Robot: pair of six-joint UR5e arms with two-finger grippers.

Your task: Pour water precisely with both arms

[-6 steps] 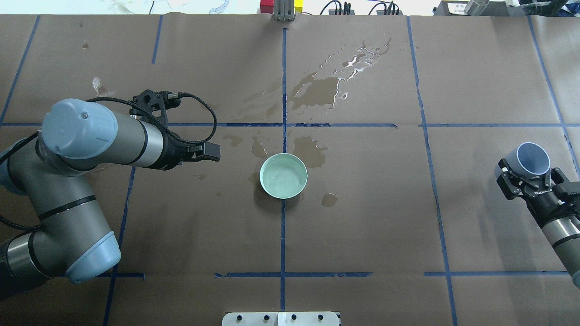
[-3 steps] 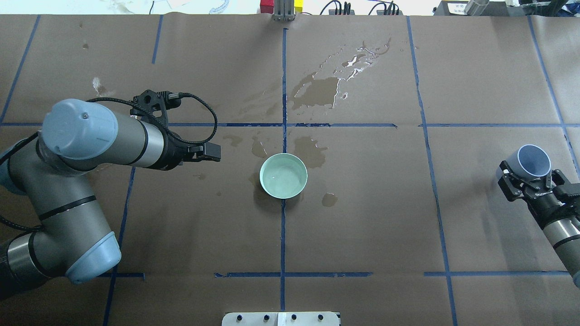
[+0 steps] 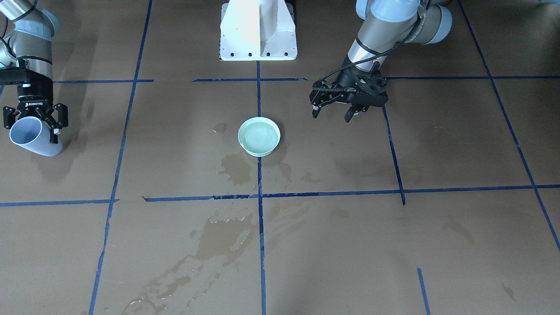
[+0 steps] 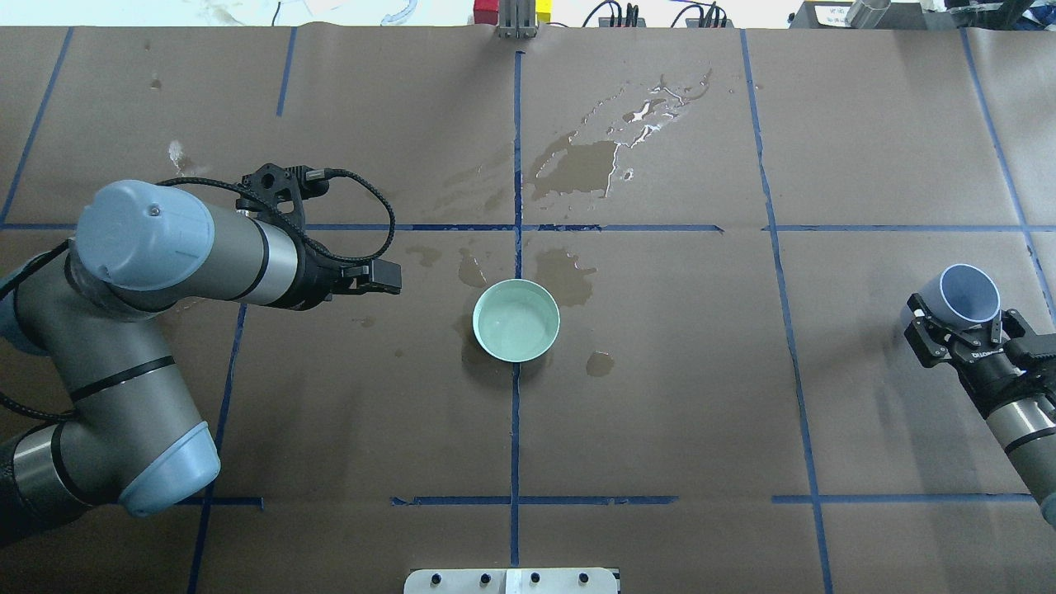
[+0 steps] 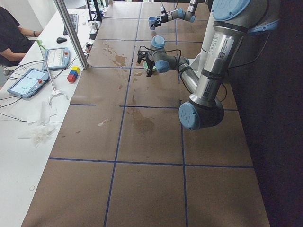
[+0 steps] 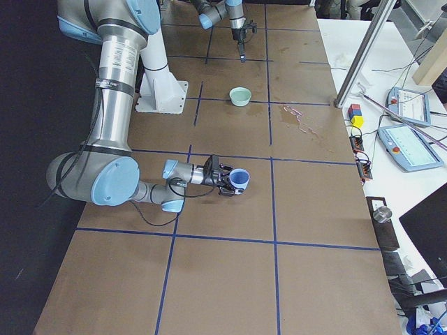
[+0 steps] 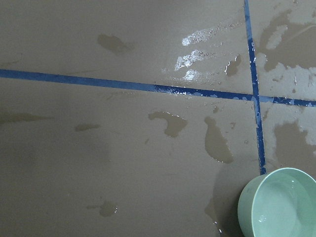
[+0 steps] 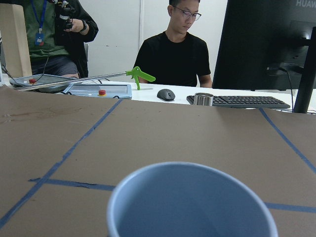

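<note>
Brown table (image 4: 660,412): right end effector (image 4: 959,324) grips tilted blue cup (image 4: 970,293)

Even light, glare on wet spills (image 7: 195,59)

The table (image 4: 891,132) is wearing brown paper that's looking matt and a bit creased, and the blue tape lines (image 4: 515,429) on it are giving off a slight sheen. The spill patches (image 4: 577,165) are shining wet and glossy. The bowl (image 3: 258,152) is looking smooth and glossy, can't tell if it's ceramic or plastic, and the water (image 4: 517,322) in it is glinting faintly. The cup (image 4: 970,292) is coming across as matt plastic. The left arm (image 4: 235,260) and right arm (image 4: 1021,422) are showing satin grey metal tubes with smooth plastic-looking caps. The pedestal (image 3: 258,26) is looking like smooth white painted metal.
</note>
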